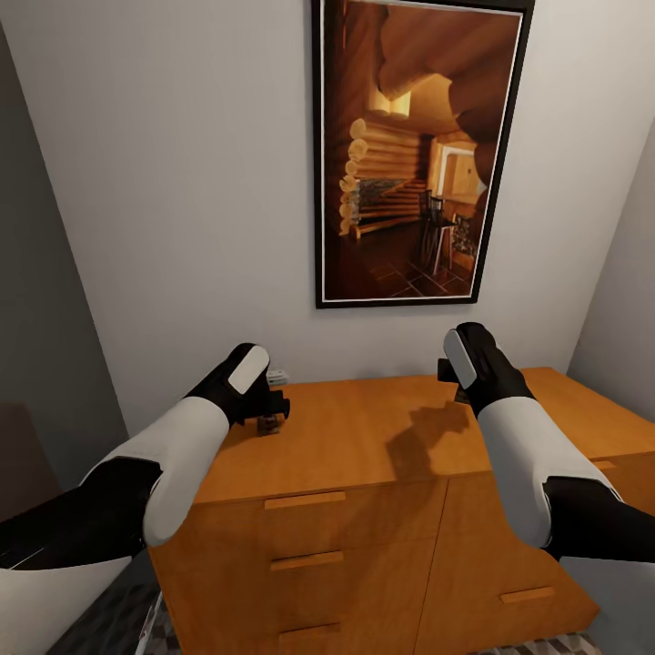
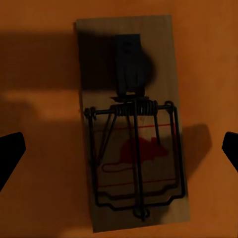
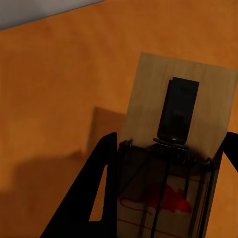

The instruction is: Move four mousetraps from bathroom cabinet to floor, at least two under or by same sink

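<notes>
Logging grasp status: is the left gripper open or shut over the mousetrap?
Open. The left gripper's fingertips sit wide apart on either side of the mousetrap, not touching it.

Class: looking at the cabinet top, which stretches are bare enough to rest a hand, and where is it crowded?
Bare wood runs across the middle of the cabinet top, between the left gripper and right gripper. Crowded spots: under each gripper, where a mousetrap lies.

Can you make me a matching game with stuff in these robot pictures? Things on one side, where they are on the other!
Things:
1. framed picture
2. mousetrap
3. bar handle
4. left gripper

Places:
A. on a drawer front
B. hanging on the wall
C. above the cabinet's left end
D. lying flat on the cabinet top

Pairs: 1-B, 2-D, 3-A, 4-C
</notes>
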Tool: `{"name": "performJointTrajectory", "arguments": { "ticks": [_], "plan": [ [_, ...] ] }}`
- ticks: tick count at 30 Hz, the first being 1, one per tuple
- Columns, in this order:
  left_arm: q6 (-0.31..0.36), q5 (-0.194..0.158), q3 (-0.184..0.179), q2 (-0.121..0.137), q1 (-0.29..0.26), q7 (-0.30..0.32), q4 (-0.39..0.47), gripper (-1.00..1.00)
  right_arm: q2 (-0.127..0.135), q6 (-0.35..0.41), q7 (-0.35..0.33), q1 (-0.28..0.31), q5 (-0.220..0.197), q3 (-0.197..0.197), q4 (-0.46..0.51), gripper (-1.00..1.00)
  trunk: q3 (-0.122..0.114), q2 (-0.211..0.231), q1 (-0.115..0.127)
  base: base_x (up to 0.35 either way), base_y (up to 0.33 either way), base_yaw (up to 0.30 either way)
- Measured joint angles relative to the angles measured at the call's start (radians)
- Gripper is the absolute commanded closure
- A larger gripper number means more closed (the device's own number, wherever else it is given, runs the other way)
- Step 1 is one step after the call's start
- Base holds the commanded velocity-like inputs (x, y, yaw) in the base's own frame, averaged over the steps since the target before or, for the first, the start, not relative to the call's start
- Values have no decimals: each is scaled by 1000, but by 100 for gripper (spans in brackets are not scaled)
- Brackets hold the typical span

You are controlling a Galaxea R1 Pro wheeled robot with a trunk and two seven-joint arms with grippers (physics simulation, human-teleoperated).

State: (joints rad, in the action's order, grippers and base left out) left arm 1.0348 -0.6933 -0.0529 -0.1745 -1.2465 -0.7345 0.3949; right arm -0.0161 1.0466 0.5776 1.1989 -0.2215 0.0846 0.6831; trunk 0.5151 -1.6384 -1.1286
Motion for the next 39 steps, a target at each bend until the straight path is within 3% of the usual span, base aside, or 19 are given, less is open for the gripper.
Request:
{"name": "performJointTrajectory", "arguments": {
  "ticks": [11, 12, 21, 30, 36, 39],
  "plan": [
    [-1, 0, -1, 0, 0, 0, -6, -100, 0, 0, 0, 0, 0, 0, 0, 100, 0, 0, 0, 0, 0, 0],
    [-1, 0, -1, 0, 0, 0, -6, 100, 0, 0, 0, 0, 0, 0, 0, 100, 0, 0, 0, 0, 0, 0],
    [-7, 0, -2, 0, -1, -1, -15, 100, 0, 0, 0, 0, 0, 0, 0, 100, 0, 0, 0, 0, 0, 0],
    [-15, -23, 0, 0, -1, -33, -10, 100, 0, 0, 0, 0, 0, 0, 0, 100, 0, 0, 0, 0, 0, 0],
    [-3, 1, -2, 0, 0, -37, -2, 100, 0, 0, 0, 0, 1, 0, 0, 100, 0, 0, 0, 0, 0, 0],
    [2, 0, -4, 0, 0, -38, 58, 100, 0, 0, 0, 0, 1, 0, 0, 100, 0, 0, 0, 0, 0, 0]
  ]
}}
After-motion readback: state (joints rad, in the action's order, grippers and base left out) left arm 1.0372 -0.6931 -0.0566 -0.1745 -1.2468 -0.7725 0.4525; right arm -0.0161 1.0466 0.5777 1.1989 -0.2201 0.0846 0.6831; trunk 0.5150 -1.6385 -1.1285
